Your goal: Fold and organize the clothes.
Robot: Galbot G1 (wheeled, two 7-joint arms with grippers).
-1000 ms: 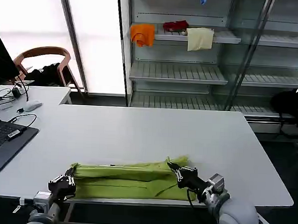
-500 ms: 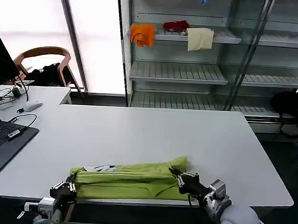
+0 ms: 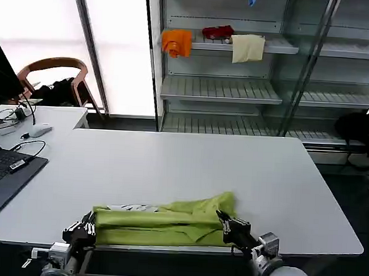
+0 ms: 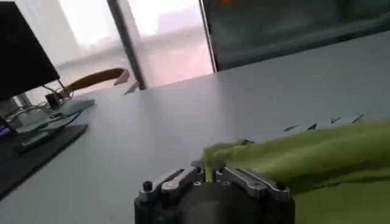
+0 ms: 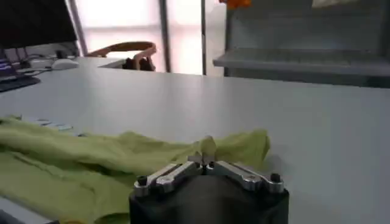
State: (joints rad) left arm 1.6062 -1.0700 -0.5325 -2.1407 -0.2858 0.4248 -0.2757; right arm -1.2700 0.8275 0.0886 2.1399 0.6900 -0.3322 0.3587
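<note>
Head view, nearest first: both grippers sit at the table's [image 3: 189, 157] front edge, at about 6 o'clock in the picture, each clamped on one end of the lime T-shirt [image 3: 161, 219]. The left gripper [image 3: 84, 228] is at roughly 7 o'clock, its jaws pinched shut on the shirt's left end; in the left wrist view the left gripper [image 4: 210, 175] shows green fabric squeezed between the closed fingertips. The right gripper [image 3: 224, 222] is at about 5 o'clock, likewise clenched on the shirt's right end, and the right wrist view shows the right gripper [image 5: 207, 160] with a small peak of cloth nipped between its tips.

Between them the shirt lies as a long narrow band along the near edge, folded lengthwise, with a bit of white print [image 3: 131, 207] showing on top near its left end. Holding both ends at once likely keeps the band taut and straight, so the fold line stays even while it is dragged or turned; the grip at the corners rather than the middle leaves the fabric free to lie flat.

Farther off, toward 9 o'clock, a laptop [image 3: 3, 172] and a mouse [image 3: 39, 130] sit on the table's left side. At 12 o'clock, on the shelving behind, an orange cloth [image 3: 176, 42] and a cream cloth [image 3: 247, 47] hang well apart from the work.
</note>
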